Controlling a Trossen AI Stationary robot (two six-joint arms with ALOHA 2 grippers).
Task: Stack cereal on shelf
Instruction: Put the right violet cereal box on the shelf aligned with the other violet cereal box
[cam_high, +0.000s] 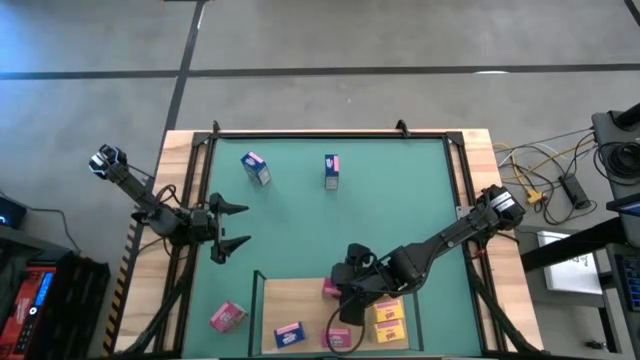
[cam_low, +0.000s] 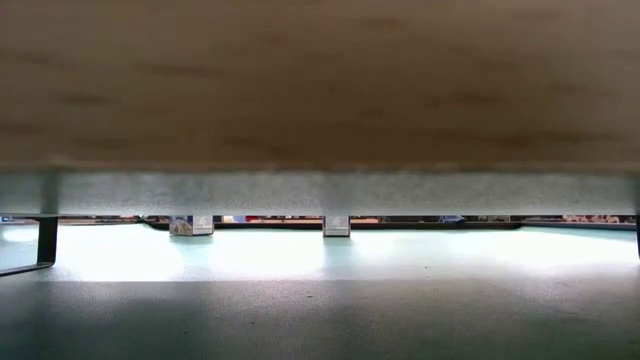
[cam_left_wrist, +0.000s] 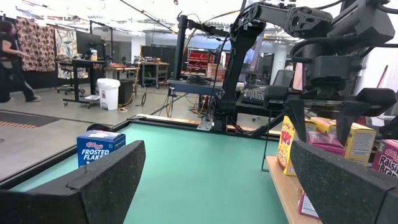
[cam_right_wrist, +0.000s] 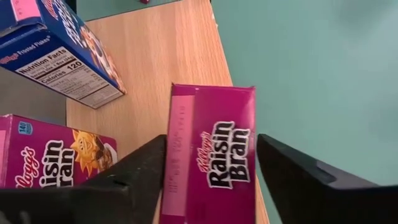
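Going from the left edge of the bench, the left end effector (cam_high: 232, 228) waits with its fingers spread wide and nothing between them, over the green mat (cam_high: 400, 200) near that edge. Just ahead of the shelf's left end a pink cereal box (cam_high: 227, 317) lies on the mat, not yet shelved. Towards the far edge stand a blue box (cam_high: 256, 169) and, to its right, a pink-topped box (cam_high: 332, 171), both well apart from the shelf (cam_high: 300, 300). On the light-wood board itself sit a blue box (cam_high: 289, 334), a second pink one (cam_right_wrist: 50, 162) beside it, and at the right end two yellow boxes (cam_high: 389, 320). The right end effector (cam_right_wrist: 211, 168) is over the board's middle, its fingers closing around a pink Raisin Bran box (cam_right_wrist: 214, 162) lying near the board's edge. By my judgement roughly half the work is done: several boxes are on the shelf, three remain out on the mat, and I cannot find all nine.
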